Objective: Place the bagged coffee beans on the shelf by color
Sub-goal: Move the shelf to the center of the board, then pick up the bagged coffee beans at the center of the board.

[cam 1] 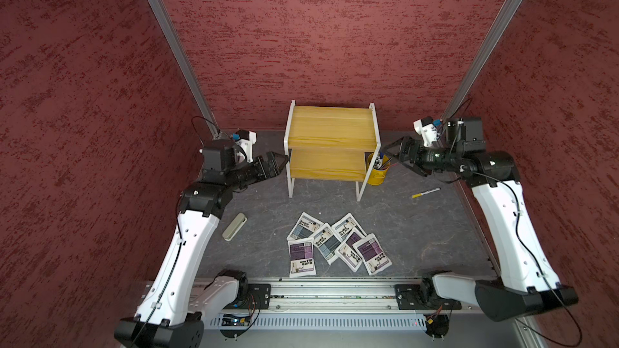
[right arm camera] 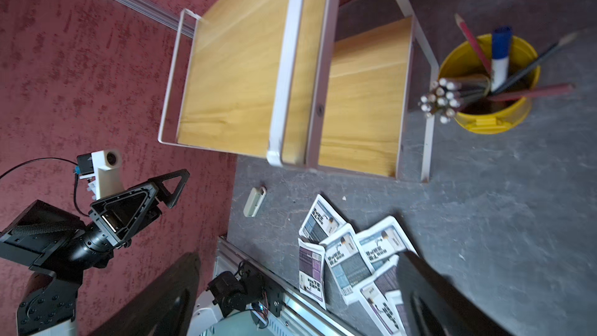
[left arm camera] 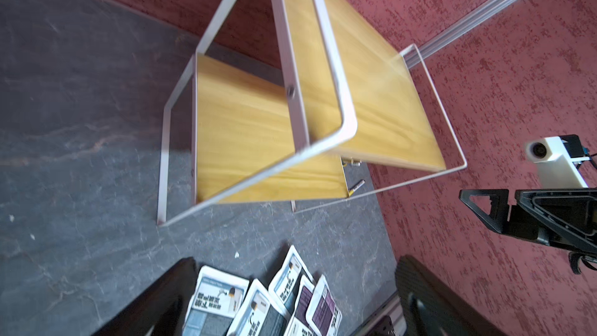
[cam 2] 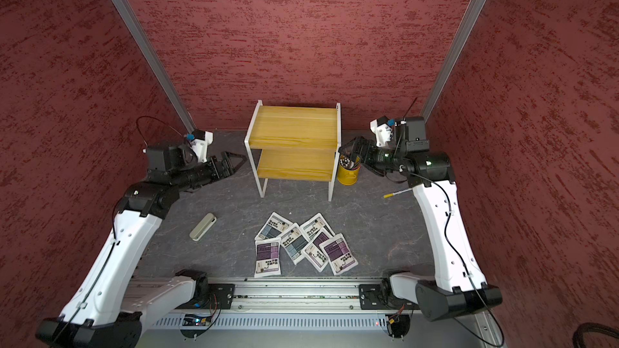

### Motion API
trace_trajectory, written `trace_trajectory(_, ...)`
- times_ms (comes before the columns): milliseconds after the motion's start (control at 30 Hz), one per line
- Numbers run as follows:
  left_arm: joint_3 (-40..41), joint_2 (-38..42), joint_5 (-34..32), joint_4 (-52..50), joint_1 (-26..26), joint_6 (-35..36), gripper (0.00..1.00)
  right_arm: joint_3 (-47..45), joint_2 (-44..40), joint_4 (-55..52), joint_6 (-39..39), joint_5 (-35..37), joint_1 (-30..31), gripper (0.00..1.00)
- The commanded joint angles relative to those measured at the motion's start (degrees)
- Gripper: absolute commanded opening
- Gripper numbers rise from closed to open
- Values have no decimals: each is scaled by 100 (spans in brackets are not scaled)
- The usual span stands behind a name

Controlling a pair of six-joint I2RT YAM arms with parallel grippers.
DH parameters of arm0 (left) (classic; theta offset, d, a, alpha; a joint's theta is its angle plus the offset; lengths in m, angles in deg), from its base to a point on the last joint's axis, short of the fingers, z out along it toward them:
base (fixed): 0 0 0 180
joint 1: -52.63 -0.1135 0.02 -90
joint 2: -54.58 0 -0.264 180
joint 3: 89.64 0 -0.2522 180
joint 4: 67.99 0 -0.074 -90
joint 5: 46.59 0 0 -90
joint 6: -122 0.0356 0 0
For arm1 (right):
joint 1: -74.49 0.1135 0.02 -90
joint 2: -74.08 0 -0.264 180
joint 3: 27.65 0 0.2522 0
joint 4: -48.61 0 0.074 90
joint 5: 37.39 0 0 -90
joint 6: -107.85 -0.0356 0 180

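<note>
No words or numbers could be read for sure. The coffee bags (cam 1: 326, 242) had black print on white, with big bold signs that looked like Chinese writing, but these were too small and fuzzy to make out. The same print showed on the bags in the left wrist view (left arm camera: 216, 298) and in the right wrist view (right arm camera: 349, 253), and it was blurry there too. Each bag had a purple or grey-blue block with tiny lines of print, too small to read, and a little brown picture beside a curved arrow.
</note>
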Motion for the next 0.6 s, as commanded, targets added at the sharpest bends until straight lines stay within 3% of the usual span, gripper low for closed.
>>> trace_trajectory(0, 664, 677, 384, -80, 278, -186, 100, -614, -586, -548, 159, 249, -12, 98)
trace_trajectory(167, 1702, 1407, 73, 26, 1242, -805, 100, -2352, -1574, -247, -484, -111, 30, 98)
trace_trajectory(300, 2417, 1573, -449, 556, 2352, -1393, 100, -3498, -2231, -117, -973, 16, 342, 98)
trace_trajectory(467, 2787, 1014, -1087, 1326, 3851, -1794, 100, -4351, -2406, -34, -1312, 354, 929, 98)
trace_trajectory(567, 2783, 489, -1293, 1690, 4437, -1853, 100, -4631, -2156, 56, -1187, 633, 1120, 98)
